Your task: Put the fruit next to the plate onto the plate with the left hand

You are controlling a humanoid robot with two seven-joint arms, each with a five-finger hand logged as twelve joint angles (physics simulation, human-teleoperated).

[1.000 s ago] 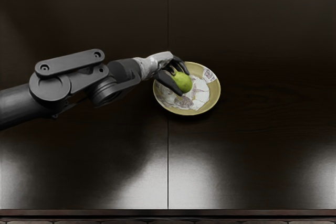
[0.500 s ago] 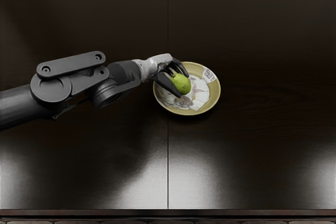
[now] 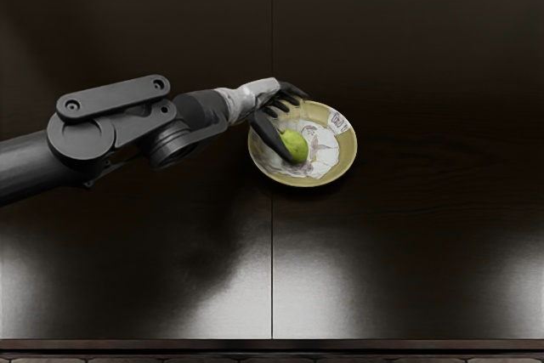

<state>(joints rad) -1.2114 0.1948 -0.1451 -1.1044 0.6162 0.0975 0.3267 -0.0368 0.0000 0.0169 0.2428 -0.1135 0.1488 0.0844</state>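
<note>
- Fruit (image 3: 295, 145): green, lies on the plate (image 3: 348, 149), in its left half.
- Plate: yellow rim, pale patterned middle, near the centre of the dark table (image 3: 408, 252).
- Left hand (image 3: 270, 109): over the plate's left rim, fingers (image 3: 291, 93) spread apart and raised above the fruit, gripping nothing.
- Thumb (image 3: 264, 132) reaches down just beside the fruit's left side; cannot tell if it touches.
- Left arm (image 3: 102, 129) comes in from the left edge.

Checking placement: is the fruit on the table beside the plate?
No, the fruit lies on the plate, just below the left hand, whose fingers are spread.
</note>
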